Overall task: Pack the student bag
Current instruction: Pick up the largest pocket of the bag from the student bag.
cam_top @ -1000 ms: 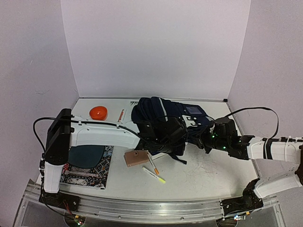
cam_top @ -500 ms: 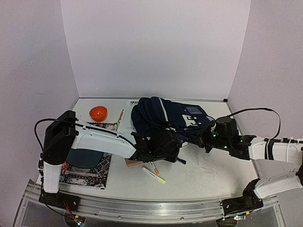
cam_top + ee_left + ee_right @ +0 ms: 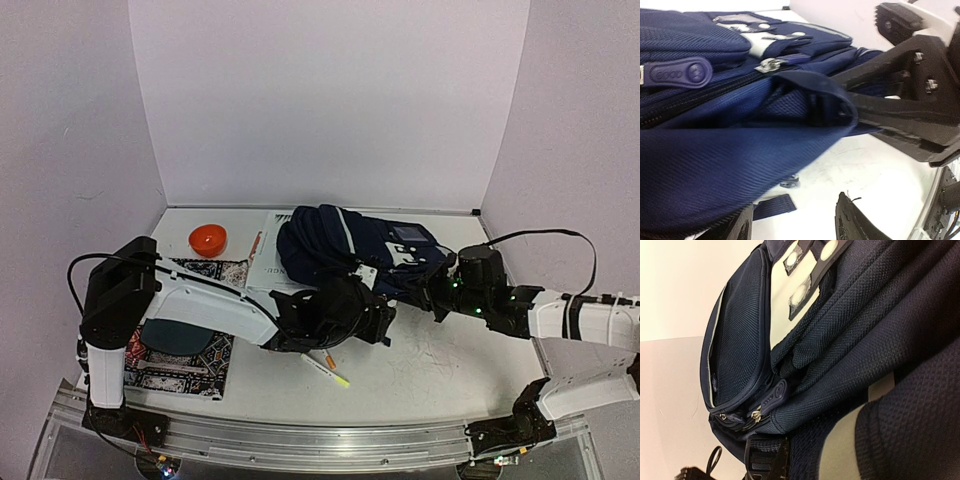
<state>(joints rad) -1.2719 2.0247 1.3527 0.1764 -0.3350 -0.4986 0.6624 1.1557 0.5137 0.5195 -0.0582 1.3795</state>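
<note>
The student bag (image 3: pixel 335 240) is a navy backpack with light-grey stripes, lying at the back middle of the table. It fills the left wrist view (image 3: pixel 715 150) and the right wrist view (image 3: pixel 850 355). My left gripper (image 3: pixel 378 318) is low at the bag's front edge. In its own view (image 3: pixel 795 220) it is open, with a dark strap and bare table between its fingers and the bag just above. My right gripper (image 3: pixel 432 292) is at the bag's right side. The left wrist view shows its black fingers (image 3: pixel 900 107) closed on a fold of the bag's fabric.
An orange bowl (image 3: pixel 208 238) stands at the back left. A patterned mat (image 3: pixel 185 350) with a dark oval item lies at the front left. Two pens (image 3: pixel 327 366) lie just in front of my left arm. White paper (image 3: pixel 265 258) lies left of the bag.
My left arm has swung forward and down, bringing its gripper to the bag's front edge. It now covers the brown block seen earlier. The right arm has barely moved.
</note>
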